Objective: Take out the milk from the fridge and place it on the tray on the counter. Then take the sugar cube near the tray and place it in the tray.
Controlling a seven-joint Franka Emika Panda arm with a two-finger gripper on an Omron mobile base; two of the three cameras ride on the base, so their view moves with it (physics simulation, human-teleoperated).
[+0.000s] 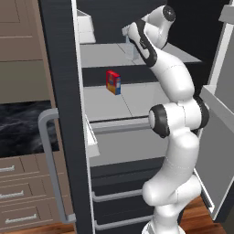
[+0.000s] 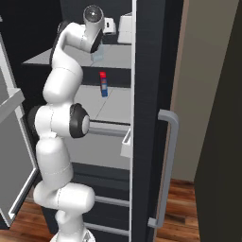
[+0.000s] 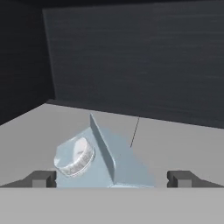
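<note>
In the left base view, brown cabinets point(image 1: 20, 41) fill the far left, with the counter point(image 1: 23, 128), black and white-veined, beneath them at about 9 o'clock and pale drawer fronts point(image 1: 18, 192) below it. Next comes the open door of the fridge point(image 1: 61, 91) seen edge-on, its long grey bar handle point(image 1: 48, 169) running down toward 7 o'clock. Right of the door lie the light grey shelves point(image 1: 132, 100); a red, blue and yellow box point(image 1: 113, 82) stands upright on the middle shelf, near the picture's centre. The white arm point(image 1: 176, 137) climbs from 5 o'clock and bends up to the top shelf at 12 to 1 o'clock, where the pale milk point(image 1: 130, 48) shows just left of the wrist. A strip of wood floor point(image 1: 201, 219) shows at the lower right.

In the right base view the milk point(image 2: 98, 56) stands on the upper shelf just under the hand, with the box one shelf lower.

In the hand view the shelf is flat grey against a dark back wall. The milk's point(image 3: 98, 159) gabled top and round cap sit at 6 o'clock, between the two fingertips point(image 3: 41, 178) of the gripper point(image 3: 111, 179). The tips stand wide, one at each side of the carton, with the right tip clearly apart from it, so the jaws are spread and grip nothing.
</note>
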